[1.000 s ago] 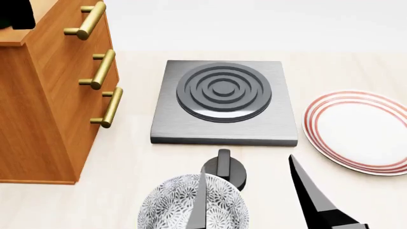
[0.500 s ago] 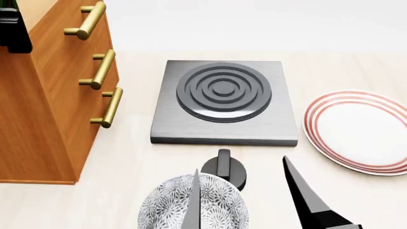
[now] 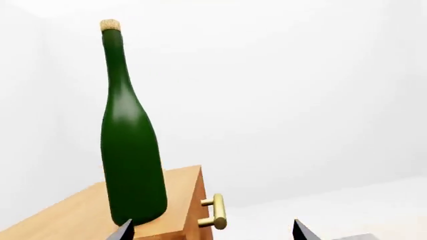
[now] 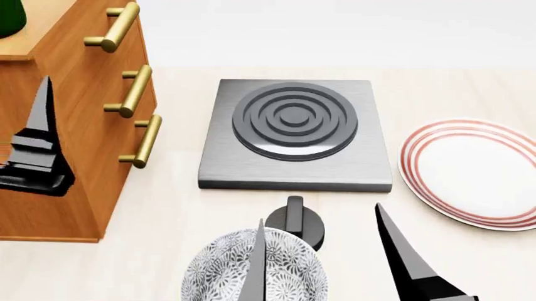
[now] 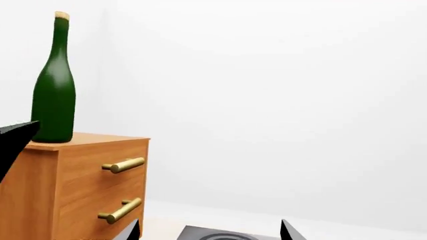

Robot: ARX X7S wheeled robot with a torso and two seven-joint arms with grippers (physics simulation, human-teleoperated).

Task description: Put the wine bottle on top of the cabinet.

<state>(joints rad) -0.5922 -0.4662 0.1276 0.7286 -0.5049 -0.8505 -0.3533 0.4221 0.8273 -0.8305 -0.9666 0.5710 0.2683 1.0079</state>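
Note:
The wine bottle (image 3: 130,140), dark green with a tan cork, stands upright on the light wood top of the cabinet (image 3: 80,215). It also shows in the right wrist view (image 5: 55,85), and its base shows at the top left of the head view (image 4: 9,19). My left gripper (image 3: 210,234) is open and empty, its fingertips wide apart, just short of the bottle. In the head view one of its fingers (image 4: 40,113) is in front of the cabinet (image 4: 92,157). My right gripper (image 4: 320,213) is open and empty, high above the table.
A grey single-burner stove plate (image 4: 295,132) sits in the middle. A red-rimmed white plate (image 4: 473,172) lies at the right. A patterned bowl (image 4: 218,273) and a black round knob (image 4: 295,224) are near the front. Brass handles (image 4: 134,91) stick out of the cabinet front.
My left gripper has drawn back from over the cabinet top, leaving the bottle standing there. The right gripper has barely shifted.

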